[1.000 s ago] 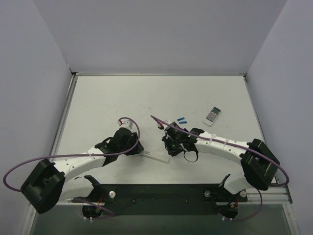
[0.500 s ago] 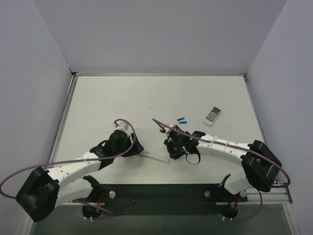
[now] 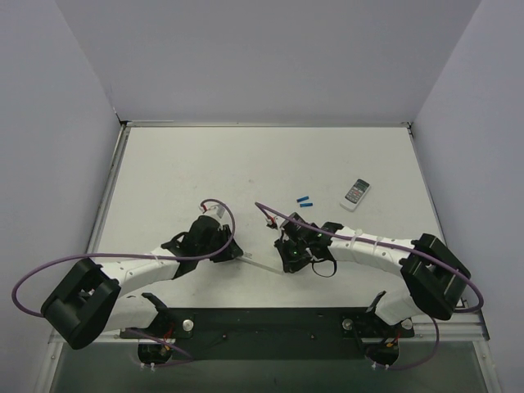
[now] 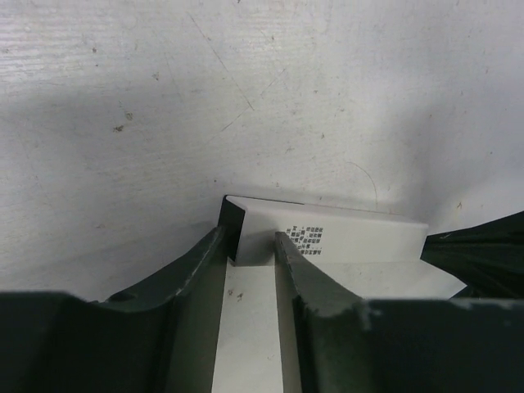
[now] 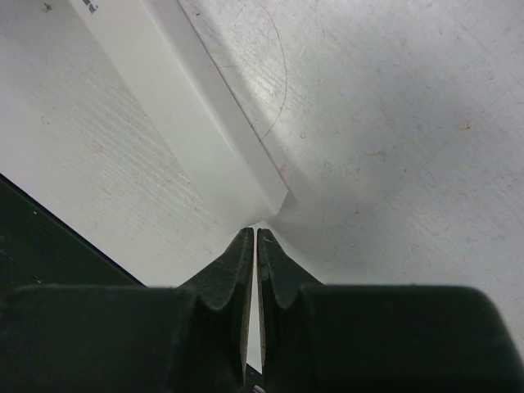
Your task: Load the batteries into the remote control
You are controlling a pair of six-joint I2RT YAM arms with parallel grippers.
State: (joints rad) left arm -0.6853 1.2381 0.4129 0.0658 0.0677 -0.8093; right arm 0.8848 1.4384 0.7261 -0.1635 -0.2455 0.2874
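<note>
The desk carries everything. The left tool is nearly closed, gripping one end of the white remote, which lies near the front edge. The right tool is fully closed and empty, its tips at the remote's other end. A grey remote lies to the right, with two batteries near it.

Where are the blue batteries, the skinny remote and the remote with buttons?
Batteries (image 3: 300, 199), top view, middle of the left one.
Skinny remote (image 4: 368, 241), left wrist view, its white face.
Button remote (image 3: 355, 194), top view, its middle.
</note>
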